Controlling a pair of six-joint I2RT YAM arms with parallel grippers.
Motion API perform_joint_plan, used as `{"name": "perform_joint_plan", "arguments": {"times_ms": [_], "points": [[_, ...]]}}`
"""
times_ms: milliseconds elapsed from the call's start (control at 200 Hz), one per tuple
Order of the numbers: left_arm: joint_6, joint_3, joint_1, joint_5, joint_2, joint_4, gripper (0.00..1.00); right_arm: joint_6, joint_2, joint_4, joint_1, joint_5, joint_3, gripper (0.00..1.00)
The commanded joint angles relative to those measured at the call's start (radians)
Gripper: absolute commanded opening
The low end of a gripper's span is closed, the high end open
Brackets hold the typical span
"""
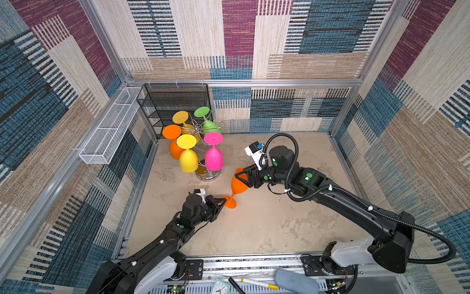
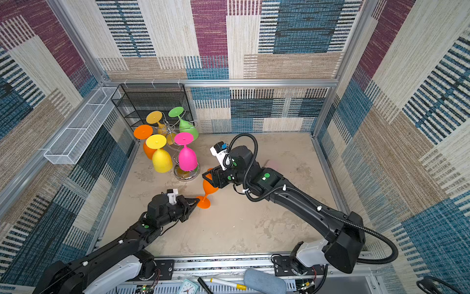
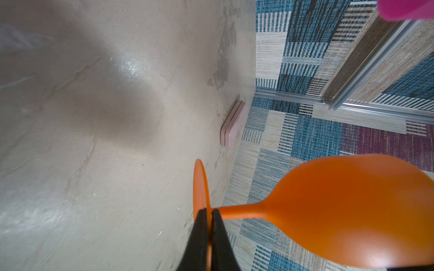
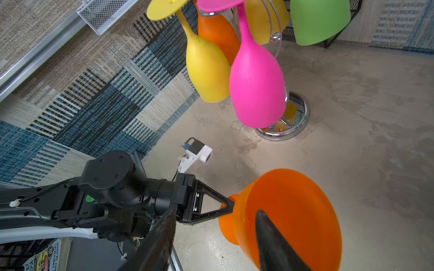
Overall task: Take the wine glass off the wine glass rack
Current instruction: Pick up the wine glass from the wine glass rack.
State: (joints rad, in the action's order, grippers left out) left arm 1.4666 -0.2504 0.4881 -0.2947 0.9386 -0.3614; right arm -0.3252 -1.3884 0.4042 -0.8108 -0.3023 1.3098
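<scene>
- Rack of tall chrome wire (image 1: 206,177), round mirrored base: well beyond both grippers' fingertips.
- Orange plastic wine glass (image 1: 237,184): off it, tilted, foot edge pinched between left gripper (image 1: 223,199) fingers (image 3: 199,234).
- Right gripper (image 1: 239,177) fingers (image 4: 270,234): spread astride bowl rim; squeezing could twist glass from that thin pinch.
</scene>
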Motion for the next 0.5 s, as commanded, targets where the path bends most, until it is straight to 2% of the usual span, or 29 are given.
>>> {"name": "perform_joint_plan", "arguments": {"times_ms": [0, 165, 496], "points": [[-0.031, 0.000, -0.001, -0.012, 0.012, -0.097, 0.00, -0.015, -0.016, 0.058, 0.001, 0.015, 0.027, 0.55], [-0.032, 0.001, 0.000, -0.015, 0.040, -0.147, 0.00, -0.004, -0.039, 0.095, 0.002, 0.023, 0.053, 0.49], [-0.026, -0.004, 0.000, -0.023, 0.080, -0.211, 0.00, 0.033, -0.065, 0.131, 0.000, 0.016, 0.072, 0.31]]}}
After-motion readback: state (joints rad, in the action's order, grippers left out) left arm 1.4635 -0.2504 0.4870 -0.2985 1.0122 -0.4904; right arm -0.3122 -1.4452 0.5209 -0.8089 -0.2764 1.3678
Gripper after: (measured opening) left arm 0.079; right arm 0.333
